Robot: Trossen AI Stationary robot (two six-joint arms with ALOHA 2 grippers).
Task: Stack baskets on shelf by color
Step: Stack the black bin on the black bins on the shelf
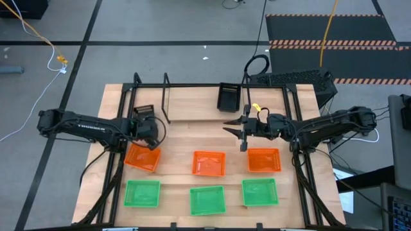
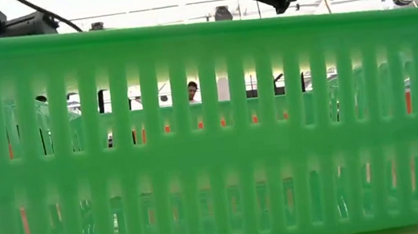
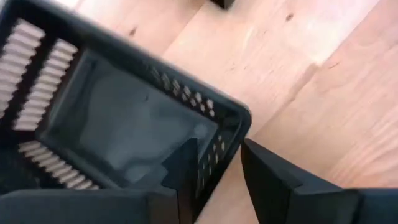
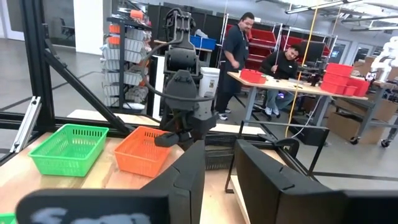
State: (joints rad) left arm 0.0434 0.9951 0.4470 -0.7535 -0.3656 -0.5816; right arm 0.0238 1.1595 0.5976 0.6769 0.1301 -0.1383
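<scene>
Left wrist view shows the left gripper [image 3: 221,171] with its two fingers [image 3: 186,168] straddling the end wall of a black basket [image 3: 118,124], one inside the rim and one outside, a gap still visible beside the wall. High view: this basket [image 1: 143,113] sits just beyond the gripper, and the orange basket [image 1: 142,156] lies under the wrist. Right gripper [image 1: 238,131] hovers partly open, empty; another black basket [image 1: 228,97] stands beyond it on the shelf [image 1: 192,102].
</scene>
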